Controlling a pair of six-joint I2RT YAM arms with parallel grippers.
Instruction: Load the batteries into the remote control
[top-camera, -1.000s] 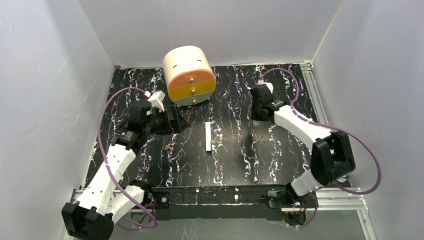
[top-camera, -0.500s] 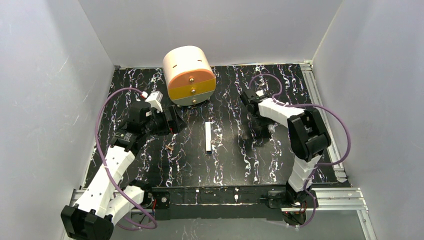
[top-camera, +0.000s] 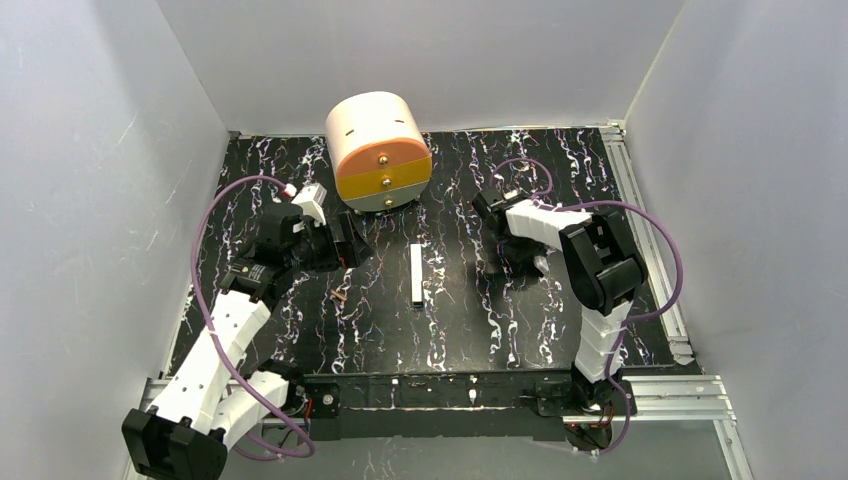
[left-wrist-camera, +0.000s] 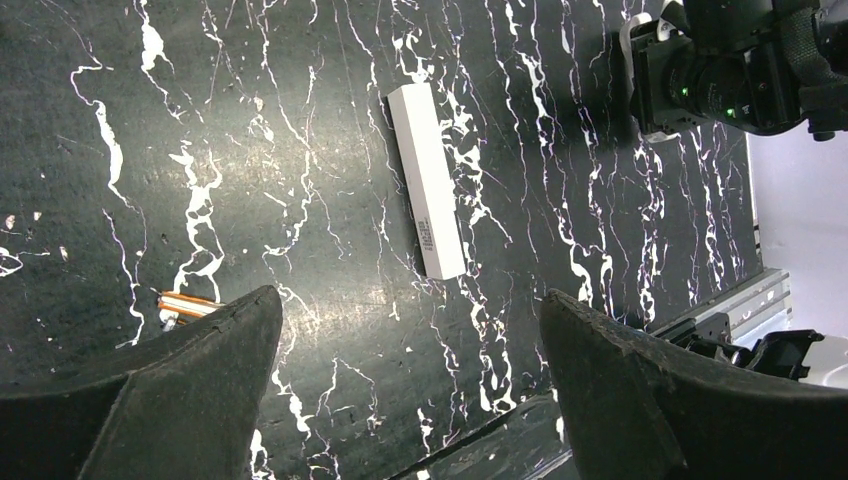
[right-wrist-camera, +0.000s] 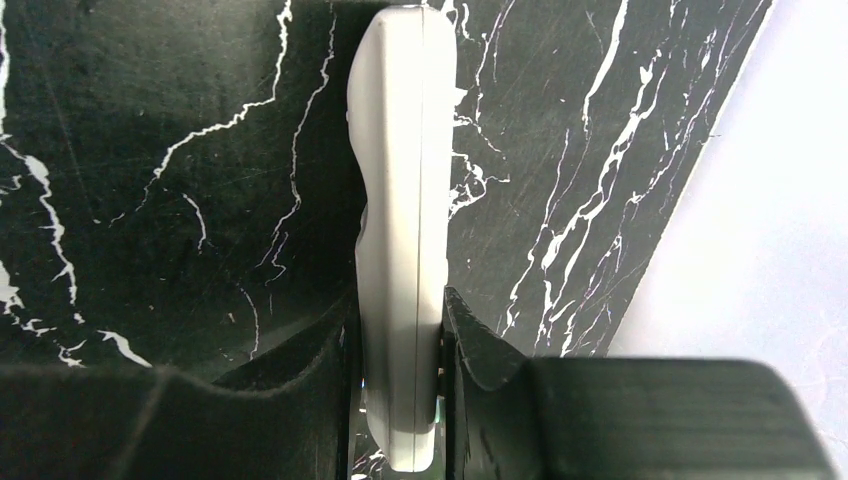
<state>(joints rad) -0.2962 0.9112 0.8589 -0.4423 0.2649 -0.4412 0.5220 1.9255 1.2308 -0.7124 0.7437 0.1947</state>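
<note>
While the remote (right-wrist-camera: 400, 200) is clamped by the right gripper (right-wrist-camera: 400, 312), the left gripper (left-wrist-camera: 410, 330) is spread wide left of the bar (left-wrist-camera: 427, 195).

The white remote control (right-wrist-camera: 398, 200) is squeezed in the right gripper (right-wrist-camera: 398, 335), thin side showing. The little brown batteries (top-camera: 340, 296) lie together on the left.

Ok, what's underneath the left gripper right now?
Below the left gripper lie the marbled table, a white bar and coppery batteries; one finger covers part of the batteries.
</note>
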